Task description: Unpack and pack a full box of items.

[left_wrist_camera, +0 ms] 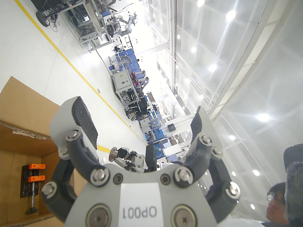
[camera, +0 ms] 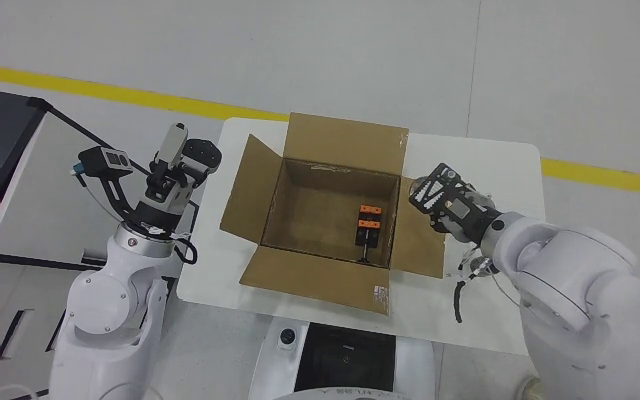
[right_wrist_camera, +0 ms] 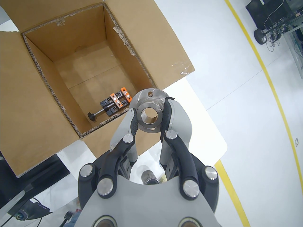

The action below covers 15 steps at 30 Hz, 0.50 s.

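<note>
An open cardboard box (camera: 300, 210) (right_wrist_camera: 47, 53) stands in the middle of the white table (camera: 480, 160). On its floor lies a small black vise with orange jaws (camera: 368, 228) (right_wrist_camera: 114, 102) (left_wrist_camera: 32, 185). My right gripper (camera: 432, 195) (right_wrist_camera: 149, 116) hovers over the box's right flap, shut on a silver metal flange (right_wrist_camera: 148, 111) with a round hole. My left gripper (left_wrist_camera: 139, 119) is raised beside the table's left edge (camera: 195, 160), pointing up and away, open and empty.
All four box flaps (camera: 250, 190) are folded outward. A metal part lies on the table to the right of the box. A yellow floor line (camera: 120, 95) runs behind the table. A black cart (camera: 15, 130) stands at the far left.
</note>
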### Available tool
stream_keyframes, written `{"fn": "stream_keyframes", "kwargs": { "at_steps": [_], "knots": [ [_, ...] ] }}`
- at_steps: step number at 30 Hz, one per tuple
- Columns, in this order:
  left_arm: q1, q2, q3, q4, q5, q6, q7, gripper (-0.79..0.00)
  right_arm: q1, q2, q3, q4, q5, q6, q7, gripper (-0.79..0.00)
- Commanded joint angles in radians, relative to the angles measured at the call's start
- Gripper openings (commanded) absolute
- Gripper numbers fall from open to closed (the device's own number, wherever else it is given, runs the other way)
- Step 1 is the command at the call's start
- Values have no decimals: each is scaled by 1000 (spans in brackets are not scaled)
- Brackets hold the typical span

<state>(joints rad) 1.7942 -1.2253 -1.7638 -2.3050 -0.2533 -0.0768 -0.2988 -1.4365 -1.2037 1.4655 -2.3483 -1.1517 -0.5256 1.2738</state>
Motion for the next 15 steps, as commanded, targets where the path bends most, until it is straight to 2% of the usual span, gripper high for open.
{"fn": "stream_keyframes", "kwargs": {
  "at_steps": [1, 9, 15],
  "knots": [
    [0, 0, 0, 0, 0, 0, 0, 0, -38, 5, 41, -2, 19, -6, 3, -785],
    [0, 0, 0, 0, 0, 0, 0, 0, -180, 23, 197, -2, 65, -5, -19, -785],
    [0, 0, 0, 0, 0, 0, 0, 0, -344, 30, 335, -2, 69, 18, -72, -785]
  ]
}}
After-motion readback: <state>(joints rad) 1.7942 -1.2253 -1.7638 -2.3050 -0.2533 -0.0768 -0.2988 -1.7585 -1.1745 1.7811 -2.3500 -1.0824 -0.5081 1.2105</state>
